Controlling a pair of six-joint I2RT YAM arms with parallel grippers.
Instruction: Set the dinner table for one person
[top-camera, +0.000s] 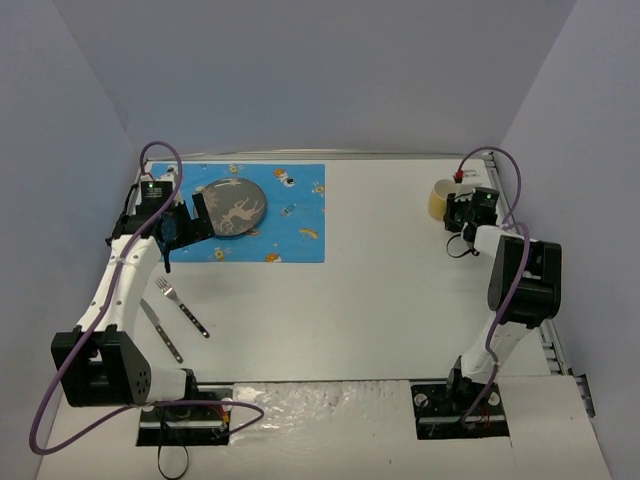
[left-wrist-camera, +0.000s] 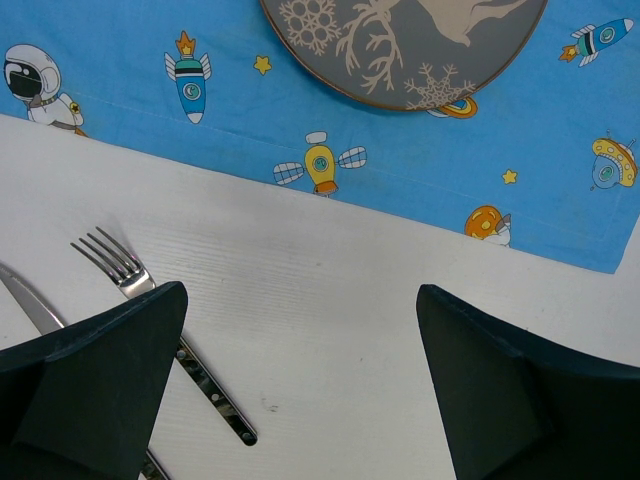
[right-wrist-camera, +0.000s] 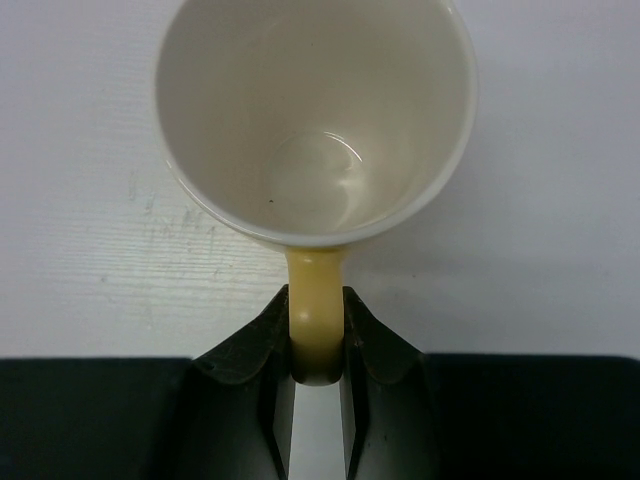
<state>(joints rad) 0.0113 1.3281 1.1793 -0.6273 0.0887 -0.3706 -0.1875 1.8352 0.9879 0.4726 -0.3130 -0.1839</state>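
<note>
The white dinner table (top-camera: 400, 300) carries a blue cartoon-print mat (top-camera: 290, 215) at its back left, and a grey reindeer plate (top-camera: 232, 206) lies on the mat. My left gripper (top-camera: 190, 222) hovers open over the mat's near left edge with nothing between its fingers. In the left wrist view the left gripper (left-wrist-camera: 300, 300) hangs above bare table, with a fork (left-wrist-camera: 130, 275) and a knife (left-wrist-camera: 25, 300) to its left. At the back right stands a yellow mug (top-camera: 439, 198). My right gripper (right-wrist-camera: 316, 300) is shut on the mug's handle (right-wrist-camera: 317, 330); the mug (right-wrist-camera: 315, 110) is upright and empty.
The fork (top-camera: 181, 307) and knife (top-camera: 160, 330) lie side by side near the left arm's forearm. Grey-blue walls close in the table at the left, back and right. Both arm bases (top-camera: 460, 400) sit at the near edge, with purple cables looping over them.
</note>
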